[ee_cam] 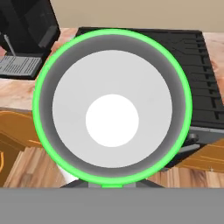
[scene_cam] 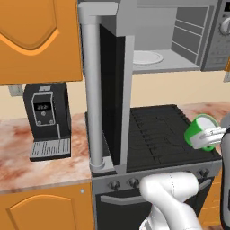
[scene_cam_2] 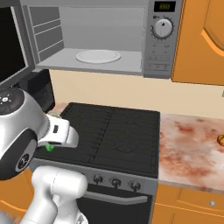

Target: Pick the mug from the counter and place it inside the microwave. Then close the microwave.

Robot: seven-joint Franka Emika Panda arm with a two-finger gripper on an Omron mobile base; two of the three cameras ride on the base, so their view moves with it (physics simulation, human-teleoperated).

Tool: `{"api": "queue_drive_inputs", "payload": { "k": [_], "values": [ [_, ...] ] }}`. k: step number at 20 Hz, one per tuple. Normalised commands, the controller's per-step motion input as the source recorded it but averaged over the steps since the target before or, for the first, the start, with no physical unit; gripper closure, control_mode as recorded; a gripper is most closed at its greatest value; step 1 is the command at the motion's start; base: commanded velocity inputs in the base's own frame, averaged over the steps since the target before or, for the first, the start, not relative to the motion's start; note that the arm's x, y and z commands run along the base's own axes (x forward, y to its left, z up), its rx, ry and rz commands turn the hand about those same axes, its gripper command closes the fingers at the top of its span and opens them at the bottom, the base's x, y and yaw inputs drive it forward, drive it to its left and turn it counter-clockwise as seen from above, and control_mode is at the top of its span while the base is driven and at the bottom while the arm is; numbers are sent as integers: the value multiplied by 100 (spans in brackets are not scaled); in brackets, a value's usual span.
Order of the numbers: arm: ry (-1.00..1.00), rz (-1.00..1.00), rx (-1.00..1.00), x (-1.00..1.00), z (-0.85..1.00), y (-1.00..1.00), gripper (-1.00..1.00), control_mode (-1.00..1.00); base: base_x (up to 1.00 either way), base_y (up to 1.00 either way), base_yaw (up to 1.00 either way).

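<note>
Gripping the mug (scene_cam: pixel 201 131) on its side clear above the stove (scene_cam: pixel 161 134), the gripper (scene_cam: pixel 216 134) holds it lifted, evidently for carrying up into the open microwave (scene_cam: pixel 179 40).

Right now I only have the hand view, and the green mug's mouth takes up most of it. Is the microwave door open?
Observer: Yes. In the left base view the microwave has its door swung wide to the left, so the cavity is exposed.
Operator: Anything on the turntable?
Observer: No, the white turntable plate is bare.
Operator: Where is the mug relative to the opening?
Observer: The mug, clamped in the gripper, hangs tilted over the front right of the stove, well below the cavity floor.
</note>
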Motion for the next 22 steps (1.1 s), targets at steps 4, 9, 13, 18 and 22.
{"api": "queue_drive_inputs", "payload": {
  "k": [4,9,13,18,22],
  "values": [
    [-25,0,0,-3,41,29,100,-100,0,0,0],
    [-24,0,0,7,46,12,100,-100,0,0,0],
    [-13,0,0,33,57,0,100,-100,0,0,0],
    [3,0,1,40,43,-7,100,-100,0,0,0],
    [12,0,1,51,24,-21,100,-100,0,0,0]
  ]
}}
